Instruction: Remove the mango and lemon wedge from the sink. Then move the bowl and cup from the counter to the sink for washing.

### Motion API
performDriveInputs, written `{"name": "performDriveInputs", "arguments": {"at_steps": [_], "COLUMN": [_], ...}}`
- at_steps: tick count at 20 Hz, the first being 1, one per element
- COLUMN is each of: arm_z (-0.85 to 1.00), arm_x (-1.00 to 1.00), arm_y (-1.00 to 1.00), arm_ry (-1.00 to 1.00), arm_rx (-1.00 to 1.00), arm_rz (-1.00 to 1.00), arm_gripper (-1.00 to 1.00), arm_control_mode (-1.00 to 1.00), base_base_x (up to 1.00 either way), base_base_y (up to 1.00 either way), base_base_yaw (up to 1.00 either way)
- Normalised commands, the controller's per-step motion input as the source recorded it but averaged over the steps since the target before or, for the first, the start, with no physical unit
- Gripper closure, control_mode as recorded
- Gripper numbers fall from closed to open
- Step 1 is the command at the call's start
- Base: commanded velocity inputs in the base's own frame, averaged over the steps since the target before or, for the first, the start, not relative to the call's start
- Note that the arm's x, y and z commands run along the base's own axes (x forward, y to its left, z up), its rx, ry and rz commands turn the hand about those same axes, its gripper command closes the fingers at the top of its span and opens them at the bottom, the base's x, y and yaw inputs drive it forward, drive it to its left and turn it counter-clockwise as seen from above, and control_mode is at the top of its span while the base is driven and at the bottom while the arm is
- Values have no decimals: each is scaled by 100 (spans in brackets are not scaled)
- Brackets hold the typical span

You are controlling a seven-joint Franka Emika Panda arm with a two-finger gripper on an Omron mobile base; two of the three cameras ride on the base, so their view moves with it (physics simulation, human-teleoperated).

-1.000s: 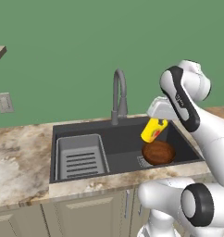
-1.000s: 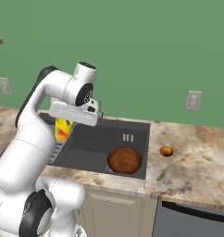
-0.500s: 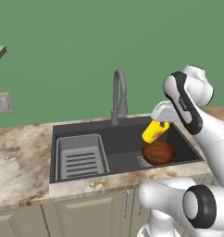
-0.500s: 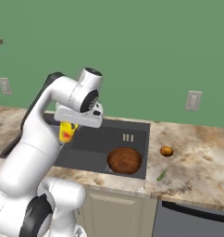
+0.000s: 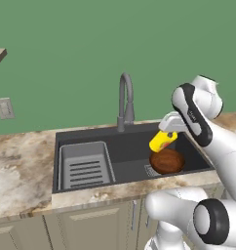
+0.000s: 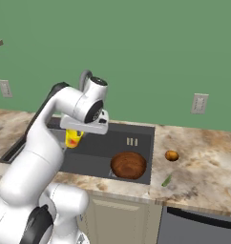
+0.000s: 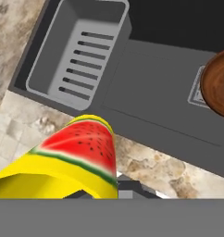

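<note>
Gripping the yellow cup (image 5: 162,140), the pincer (image 5: 167,131) was clamped shut on it and hung above the dark grey sink (image 5: 134,149), with the cup tilted and clear of the basin floor. From the hand camera the cup (image 7: 74,159) showed a watermelon print on its side. The reddish-brown bowl (image 5: 167,161) sat inside the sink at its right end, near the drain, just below and beside the cup. A lighter grey slotted tray (image 5: 86,163) filled the left part of the basin, and the gooseneck faucet (image 5: 125,100) stood behind it. On the marbled surface (image 6: 203,164) to the right of the sink lay the mango (image 6: 172,155), and the lemon wedge (image 6: 166,180) lay near it, closer to the front edge.
</note>
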Motion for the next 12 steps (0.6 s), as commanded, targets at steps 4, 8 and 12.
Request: {"name": "performDriveInputs", "arguments": {"at_steps": [4,8,12], "arm_z": [-15,-17,-20], "arm_x": [25,27,22], "arm_y": [-6,-6,-5], "arm_ry": [0,0,0], "arm_rx": [0,0,0], "arm_rz": [0,0,0], "arm_gripper": [100,100,100], "arm_control_mode": [-100,-100,-100], "base_base_x": [0,0,0], "base_base_y": [0,0,0], "base_base_yaw": [0,0,0]}}
